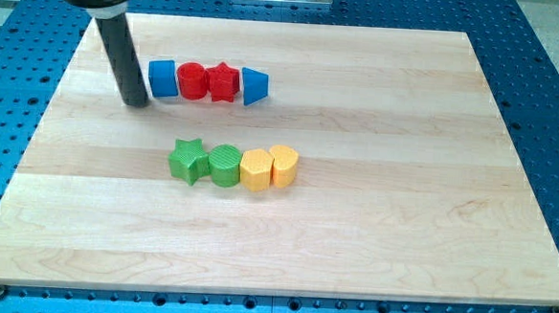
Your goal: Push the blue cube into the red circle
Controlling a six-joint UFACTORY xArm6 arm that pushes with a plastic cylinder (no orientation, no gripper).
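The blue cube (163,78) sits at the left end of a row in the upper left of the wooden board (372,219). It touches the red circle (192,80) on its right. A red star (224,82) and a blue triangular block (253,86) follow in the same row. My tip (135,101) is at the end of the dark rod, just left of the blue cube and slightly below it, very close to its left face.
A second row lies lower, near the middle of the board: a green star (188,160), a green round block (224,165), a yellow hexagonal block (256,170) and a yellow rounded block (284,165). Blue perforated table surrounds the board.
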